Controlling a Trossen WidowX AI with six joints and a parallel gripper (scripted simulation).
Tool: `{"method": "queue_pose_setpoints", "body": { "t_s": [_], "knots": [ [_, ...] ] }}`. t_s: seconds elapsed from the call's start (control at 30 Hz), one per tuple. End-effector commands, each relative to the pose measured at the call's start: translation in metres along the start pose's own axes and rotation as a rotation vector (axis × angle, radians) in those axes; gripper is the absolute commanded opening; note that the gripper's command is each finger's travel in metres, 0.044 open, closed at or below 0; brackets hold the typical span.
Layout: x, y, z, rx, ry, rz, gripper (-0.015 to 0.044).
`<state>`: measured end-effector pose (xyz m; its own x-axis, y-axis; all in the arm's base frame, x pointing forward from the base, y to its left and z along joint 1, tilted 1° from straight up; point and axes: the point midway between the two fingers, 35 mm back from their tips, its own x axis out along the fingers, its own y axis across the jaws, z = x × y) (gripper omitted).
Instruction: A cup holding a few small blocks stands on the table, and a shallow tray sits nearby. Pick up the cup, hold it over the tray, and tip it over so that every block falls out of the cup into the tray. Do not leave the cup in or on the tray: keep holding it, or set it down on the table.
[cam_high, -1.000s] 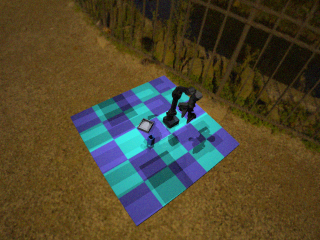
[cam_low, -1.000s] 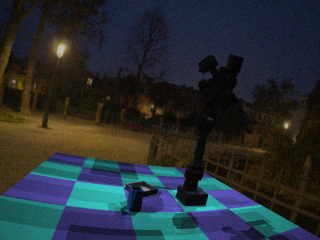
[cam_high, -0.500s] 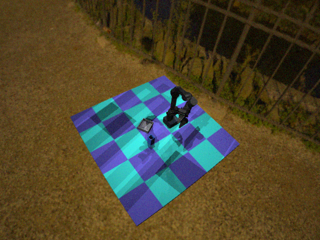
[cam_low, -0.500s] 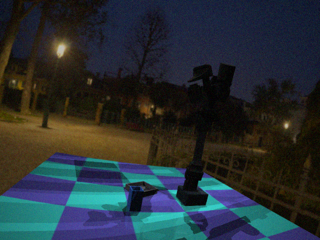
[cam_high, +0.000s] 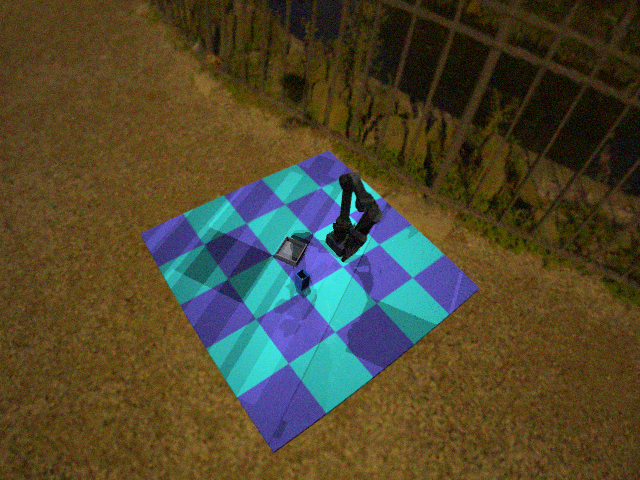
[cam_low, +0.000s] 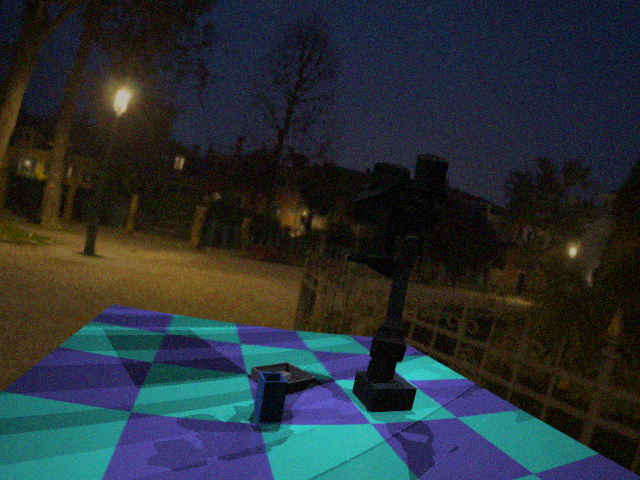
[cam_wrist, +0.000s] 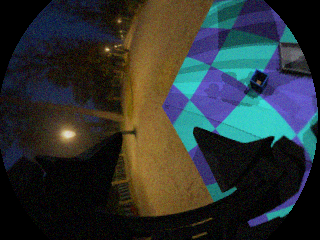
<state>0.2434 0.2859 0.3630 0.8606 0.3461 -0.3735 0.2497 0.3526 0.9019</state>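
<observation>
A checkered table (cam_high: 330, 382) (cam_low: 330, 449) (cam_wrist: 245, 117) holds everything. The black arm (cam_high: 345, 206) (cam_low: 397, 304) stands on it, bent up high. Its fingers (cam_low: 351, 228) are wide open, with nothing in them. The gray tray (cam_high: 284, 261) (cam_low: 302, 381) (cam_wrist: 295, 62) lies flat. Near it, the blue cup (cam_high: 302, 282) (cam_low: 270, 401) (cam_wrist: 257, 87) stands up, with something tan (cam_wrist: 259, 80) inside.

No lettering, label, brand, number or sign can be read in any view.
</observation>
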Motion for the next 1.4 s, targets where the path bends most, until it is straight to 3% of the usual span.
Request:
{"method": "queue_pose_setpoints", "body": {
  "t_s": [0.0,0.7,1.37],
  "knots": [
    [0.005,-0.015,0.009,-0.084,-0.014,0.0,0.044],
    [0.038,-0.125,0.047,-0.574,-0.093,-0.073,0.044],
    [0.042,-0.242,0.082,-1.029,-0.129,-0.175,0.044]
  ]
}}
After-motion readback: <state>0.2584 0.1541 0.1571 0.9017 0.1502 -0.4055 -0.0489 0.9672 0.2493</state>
